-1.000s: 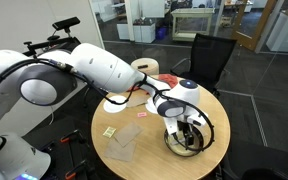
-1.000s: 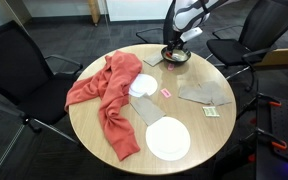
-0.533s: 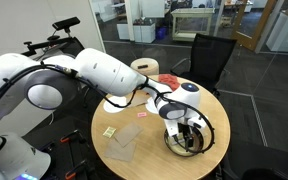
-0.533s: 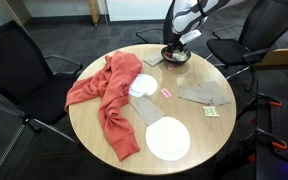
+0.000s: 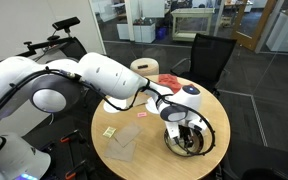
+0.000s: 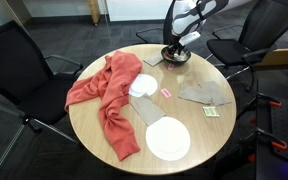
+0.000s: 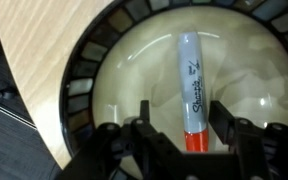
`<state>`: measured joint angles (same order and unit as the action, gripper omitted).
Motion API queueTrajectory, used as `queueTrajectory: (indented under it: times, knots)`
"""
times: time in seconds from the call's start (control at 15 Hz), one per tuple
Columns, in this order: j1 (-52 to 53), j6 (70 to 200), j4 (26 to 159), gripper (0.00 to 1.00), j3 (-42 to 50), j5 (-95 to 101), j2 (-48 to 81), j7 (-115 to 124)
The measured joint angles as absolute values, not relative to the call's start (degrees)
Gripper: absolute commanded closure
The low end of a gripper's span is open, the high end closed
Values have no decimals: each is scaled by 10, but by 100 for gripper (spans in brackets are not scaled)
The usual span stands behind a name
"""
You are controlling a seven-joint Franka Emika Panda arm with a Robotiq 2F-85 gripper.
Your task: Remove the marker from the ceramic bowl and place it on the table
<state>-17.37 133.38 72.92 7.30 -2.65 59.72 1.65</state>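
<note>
In the wrist view the marker, grey-barrelled with an orange-red end, lies in the pale inside of the ceramic bowl, which has a dark patterned rim. My gripper is open and low in the bowl, one finger on each side of the marker's red end, not closed on it. In both exterior views the gripper hangs over the bowl near the edge of the round wooden table; the marker is hard to make out there.
On the table lie a red cloth, two white plates, a grey cloth, a small pink thing and a small card. Black office chairs stand around the table.
The upper arm links have shifted slightly in the exterior view; the gripper stays over the bowl but has moved lower and begun to close.
</note>
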Motion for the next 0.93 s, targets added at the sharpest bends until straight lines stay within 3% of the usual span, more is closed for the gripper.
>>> queueTrajectory:
  times: [0.27, 0.93]
  knots:
    - [-173, 1329, 720, 97, 73, -27, 601, 17]
    - [-166, 1327, 720, 94, 73, -27, 559, 38]
